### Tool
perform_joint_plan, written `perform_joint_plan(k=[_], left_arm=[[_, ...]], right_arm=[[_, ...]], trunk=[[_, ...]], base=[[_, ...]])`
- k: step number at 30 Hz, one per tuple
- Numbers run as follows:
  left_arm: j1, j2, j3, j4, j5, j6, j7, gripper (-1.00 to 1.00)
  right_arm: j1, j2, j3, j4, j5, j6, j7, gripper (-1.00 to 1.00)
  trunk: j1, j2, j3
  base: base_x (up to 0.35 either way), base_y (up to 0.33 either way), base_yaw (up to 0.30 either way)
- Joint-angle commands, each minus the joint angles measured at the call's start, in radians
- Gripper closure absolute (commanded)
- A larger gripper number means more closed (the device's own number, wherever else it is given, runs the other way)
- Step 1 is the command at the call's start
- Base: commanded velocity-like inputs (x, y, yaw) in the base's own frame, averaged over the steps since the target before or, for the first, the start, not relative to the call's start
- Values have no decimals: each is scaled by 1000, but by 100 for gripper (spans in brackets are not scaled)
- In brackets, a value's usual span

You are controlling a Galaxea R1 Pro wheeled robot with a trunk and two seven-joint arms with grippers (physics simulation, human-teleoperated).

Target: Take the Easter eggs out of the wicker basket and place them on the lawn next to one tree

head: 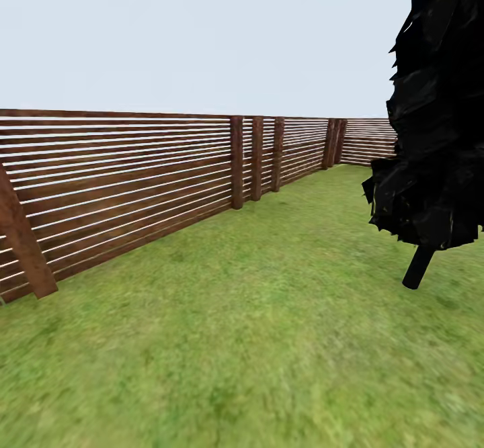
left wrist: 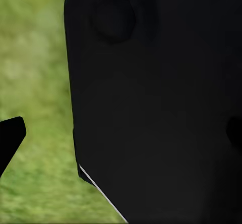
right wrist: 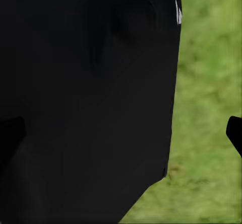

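Mottled green lawn (head: 255, 340), open ahead; brown slatted fence (head: 121, 179) bounding its left and far edges, black conifer (head: 433, 119) at right. Jaws' opening impossible to tell. No eggs or basket visible.

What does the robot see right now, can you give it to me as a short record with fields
setting: garden, open sky above
ground: lawn, mottled green grass, blurred near the camera
fence: brown slatted wooden fence along the left side, turning a corner far ahead
tree in view: black-foliaged conifer at the right, dark trunk leaning
left wrist view: a dark part of the robot's body close to the camera, grass beside it
right wrist view: same, a dark body part with grass beside it
pincers: state cannot be told
stage: apparently on its way across the grass
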Motion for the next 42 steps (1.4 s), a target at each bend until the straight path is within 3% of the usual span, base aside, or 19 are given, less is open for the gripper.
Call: perform_joint_plan(k=[1, 17, 42], left_arm=[[-6, 6, -6, -3, -1, -6, -4, -100], [-8, 11, 8, -2, 5, 4, 1, -100], [-8, 13, 12, -2, 6, 4, 5, -100]], right_arm=[[1, 6, -3, -6, -3, -6, 6, -100], [1, -4, -3, -5, -3, -5, 12, -100], [1, -8, -6, 15, -4, -8, 12, -100]], trunk=[[0, 0, 0], [0, 0, 0], [0, 0, -9]], base=[[14, 0, 0], [5, 0, -24], [0, 0, -269]])
